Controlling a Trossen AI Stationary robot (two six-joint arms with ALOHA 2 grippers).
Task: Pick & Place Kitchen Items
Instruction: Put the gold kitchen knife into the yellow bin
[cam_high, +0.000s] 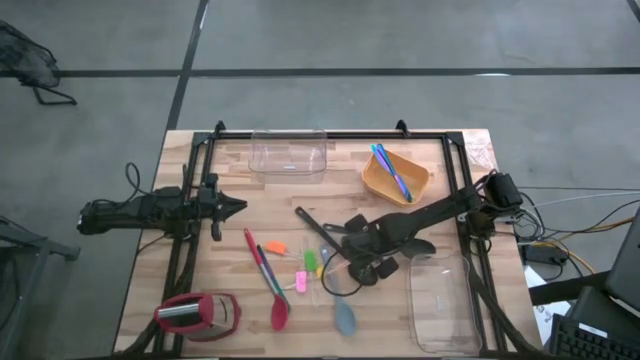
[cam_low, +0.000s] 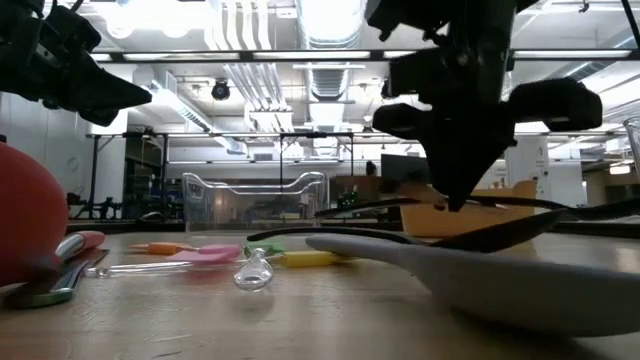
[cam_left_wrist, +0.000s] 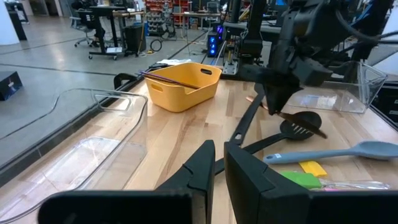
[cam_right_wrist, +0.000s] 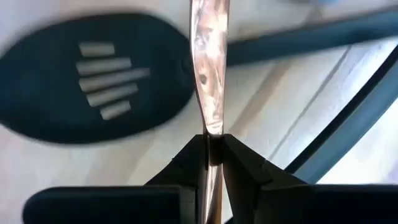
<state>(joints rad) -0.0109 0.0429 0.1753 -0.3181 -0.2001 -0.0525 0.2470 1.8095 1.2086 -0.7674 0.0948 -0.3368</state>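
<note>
- The right gripper (cam_right_wrist: 213, 149) is low over the middle of the wooden worktop (cam_high: 450, 160), with its fingers pinched tight on a thin, glossy utensil handle (cam_right_wrist: 208, 74).
- What kind of utensil it has hold of cannot be told from the right wrist view; only the narrow, pinkish shiny shaft shows between the fingertips.
- Just beside that handle lies a black slotted spoon (cam_right_wrist: 93, 81), flat on the worktop, and a second long black handle (cam_high: 318, 232) angles away from it in the high view.
- The left gripper (cam_high: 232, 208) waits above the left side of the worktop, its fingers nearly together with only a thin gap and nothing between them.
- A red spatula (cam_high: 272, 295) and a grey-blue spatula (cam_high: 344, 318) lie near the front edge, with small yellow (cam_high: 301, 284), green (cam_high: 311, 262) and orange (cam_high: 277, 246) pieces between and behind them.
- Blue and purple cutlery (cam_high: 392, 170) sits inside the orange bowl (cam_high: 380, 182) at the back right.
- One clear tub (cam_high: 289, 153) stands at the back centre and another clear tub (cam_high: 440, 305) at the front right.
- A red-and-silver gadget (cam_high: 197, 315) rests at the front left corner.
</note>
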